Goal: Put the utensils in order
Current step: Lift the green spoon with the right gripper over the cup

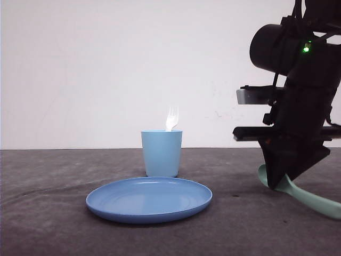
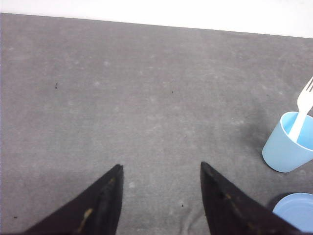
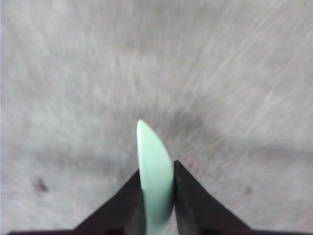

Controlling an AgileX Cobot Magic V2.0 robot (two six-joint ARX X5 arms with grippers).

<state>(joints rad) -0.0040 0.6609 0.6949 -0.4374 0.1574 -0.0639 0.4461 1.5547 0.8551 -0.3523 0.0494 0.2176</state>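
A white fork (image 1: 172,118) stands tines-up in the light blue cup (image 1: 161,153) behind the blue plate (image 1: 149,199); the fork (image 2: 303,108) and cup (image 2: 287,143) also appear in the left wrist view. My right gripper (image 1: 277,184) is shut on the mint-green spoon (image 1: 314,200), at the right of the table, close above the grey mat. In the right wrist view the spoon (image 3: 155,166) is clamped between both fingers of that gripper (image 3: 157,169). My left gripper (image 2: 161,167) is open over bare mat, with nothing between its fingers.
The grey mat (image 1: 53,202) covers the table up to a white back wall. The plate's rim (image 2: 296,210) shows near the left gripper's finger. The right arm's black body (image 1: 298,80) stands tall at the right.
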